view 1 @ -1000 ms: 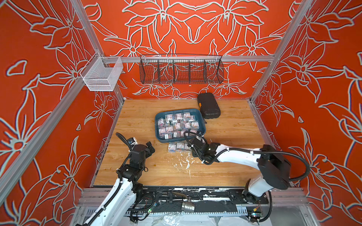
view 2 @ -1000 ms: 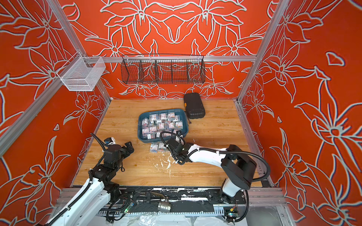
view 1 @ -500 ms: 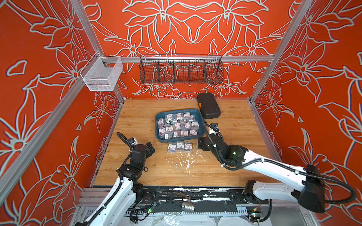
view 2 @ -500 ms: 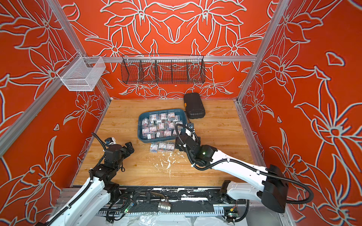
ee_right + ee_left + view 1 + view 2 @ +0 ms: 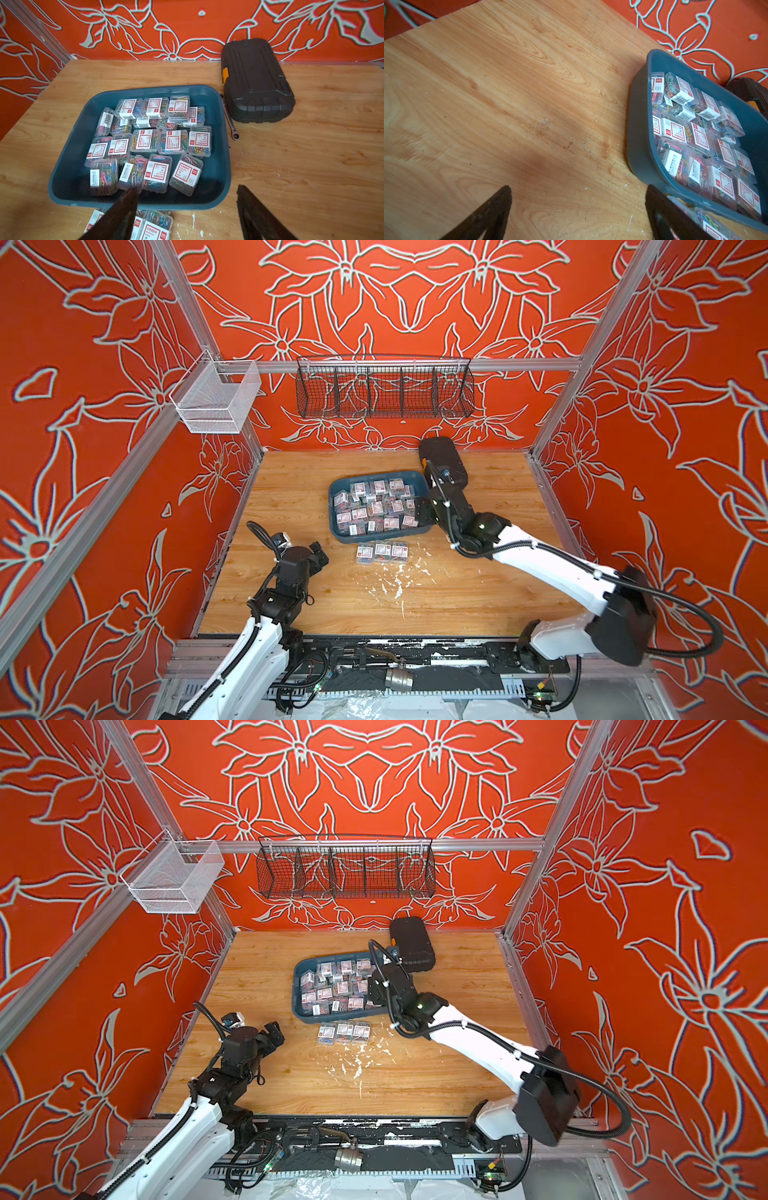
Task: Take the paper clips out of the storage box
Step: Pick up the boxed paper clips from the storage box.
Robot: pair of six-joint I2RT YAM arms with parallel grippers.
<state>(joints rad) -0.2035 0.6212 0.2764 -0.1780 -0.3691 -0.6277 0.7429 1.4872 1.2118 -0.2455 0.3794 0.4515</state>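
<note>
Hovering right gripper [image 5: 187, 188]: you see jaws apart over storage box [image 5: 216, 124] edge.
Left gripper [image 5: 578, 187]: jaws apart, empty.

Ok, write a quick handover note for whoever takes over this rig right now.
Left claw: open, empty, over the table, front left, clear of the tray.
Right claw: open, empty, at the tray's near right corner.
Paper clip boxes: about twenty in the tray; a row of three on the table just in front of it.
Done: three out. Left: all the rest.
</note>
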